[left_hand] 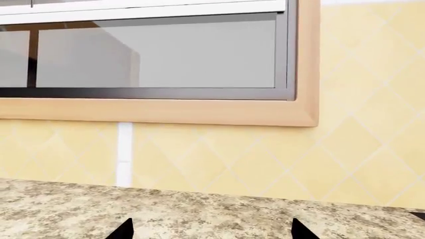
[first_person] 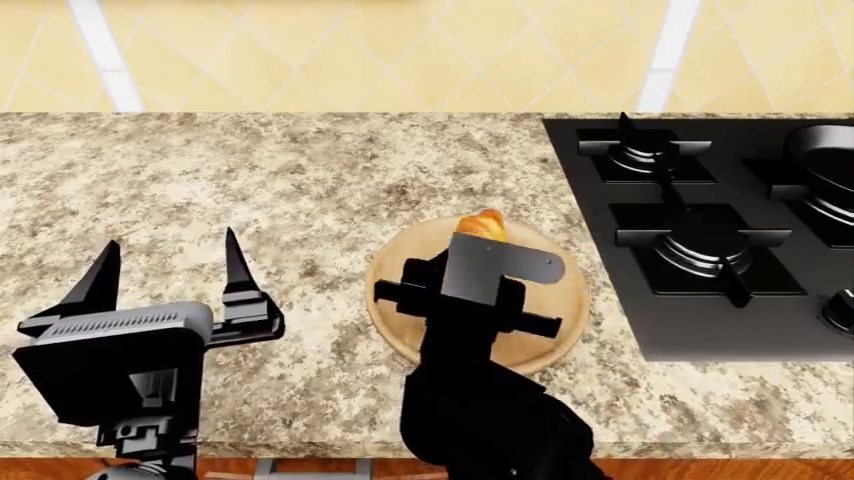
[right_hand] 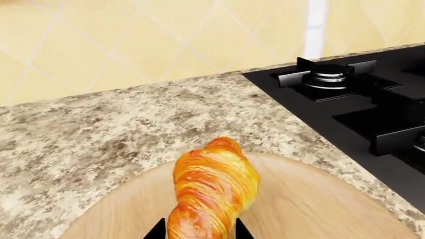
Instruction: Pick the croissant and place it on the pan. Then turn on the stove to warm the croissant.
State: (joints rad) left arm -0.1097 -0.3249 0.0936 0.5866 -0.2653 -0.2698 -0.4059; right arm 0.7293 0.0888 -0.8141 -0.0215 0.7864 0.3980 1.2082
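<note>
Golden croissant point(right_hand: 212, 191) lies on a round wooden board point(first_person: 561, 320) on the speckled bench point(first_person: 267, 180). Its near end sits between the two tips of the right pincer point(right_hand: 199, 230), which look pressed against its sides. Far to the right is the black stove point(first_person: 721, 240), with the pan point(first_person: 825, 165) at the edge. The left pincer point(first_person: 167, 265) hangs over the bench on the left, its tips wide apart.

bright, even simulator light throughout; soft faint shadows, glossy sheen on the croissant point(right_hand: 214, 186), sharp focus.
</note>
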